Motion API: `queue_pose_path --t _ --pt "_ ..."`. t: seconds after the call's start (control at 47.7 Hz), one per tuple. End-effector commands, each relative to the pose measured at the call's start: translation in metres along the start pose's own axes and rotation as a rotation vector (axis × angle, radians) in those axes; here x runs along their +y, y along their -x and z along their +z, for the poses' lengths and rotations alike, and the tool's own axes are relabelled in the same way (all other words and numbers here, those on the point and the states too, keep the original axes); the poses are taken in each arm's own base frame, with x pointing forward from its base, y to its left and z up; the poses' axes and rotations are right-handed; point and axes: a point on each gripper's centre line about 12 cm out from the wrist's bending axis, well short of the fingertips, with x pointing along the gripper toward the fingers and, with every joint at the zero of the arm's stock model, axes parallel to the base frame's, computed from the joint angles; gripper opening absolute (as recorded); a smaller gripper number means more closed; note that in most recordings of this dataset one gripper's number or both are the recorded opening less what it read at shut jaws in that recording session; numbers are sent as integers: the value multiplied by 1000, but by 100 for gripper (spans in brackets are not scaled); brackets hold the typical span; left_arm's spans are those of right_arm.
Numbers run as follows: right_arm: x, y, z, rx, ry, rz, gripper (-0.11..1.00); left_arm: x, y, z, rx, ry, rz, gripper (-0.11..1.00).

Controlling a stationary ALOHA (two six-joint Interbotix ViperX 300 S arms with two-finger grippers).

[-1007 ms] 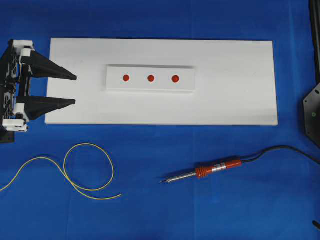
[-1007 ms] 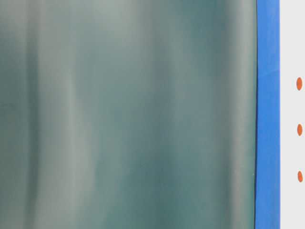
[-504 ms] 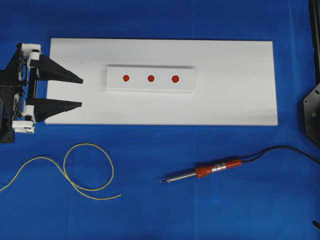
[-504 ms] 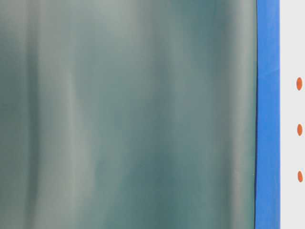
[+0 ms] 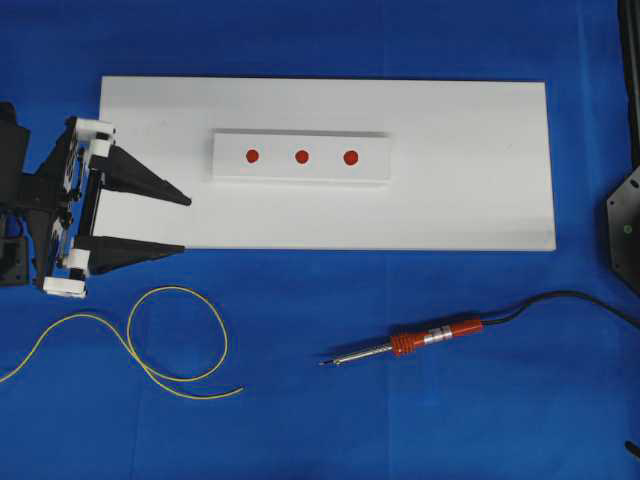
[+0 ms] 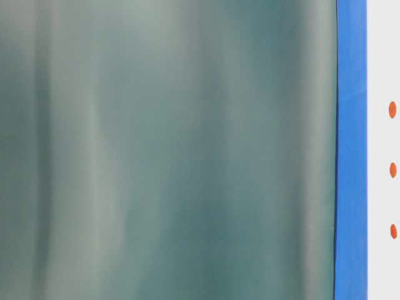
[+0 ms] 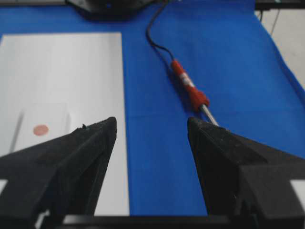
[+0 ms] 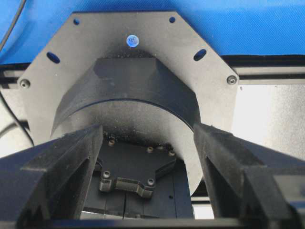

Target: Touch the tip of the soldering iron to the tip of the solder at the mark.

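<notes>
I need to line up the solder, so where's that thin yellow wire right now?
Overhead, the thin yellow solder wire lies looped on the blue cloth at lower left, below the white board.

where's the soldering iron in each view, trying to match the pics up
Overhead: soldering iron lies on the blue cloth below the white board, right of centre, tip pointing left.
Table-level: not in it; mostly a blurred grey-green surface.
Left wrist: upper right of centre, running up from the right finger.
Right wrist: not in it.
Shared landmark: the red dots, in the overhead, table-level and left wrist views.
</notes>
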Motion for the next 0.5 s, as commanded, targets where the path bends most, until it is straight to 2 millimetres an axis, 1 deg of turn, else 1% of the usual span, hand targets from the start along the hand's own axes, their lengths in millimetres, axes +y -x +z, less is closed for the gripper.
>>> queue_pose_path --t 0.0,0.105,0.252,0.315,0.483 --pt "0 7 3 -20 0 -3 64 9 -1 14 -57 -23 36 56" --pt "0 7 3 -18 0 -3 64 25 2 16 -70 -45 98 56" --pt "0 7 3 -18 0 -3 64 47 8 19 -86 -24 186 56" --pt "0 7 3 -18 0 -3 64 50 11 20 -90 -12 199 56" --pt "0 7 3 -20 0 -3 64 49 19 16 -61 24 198 56"
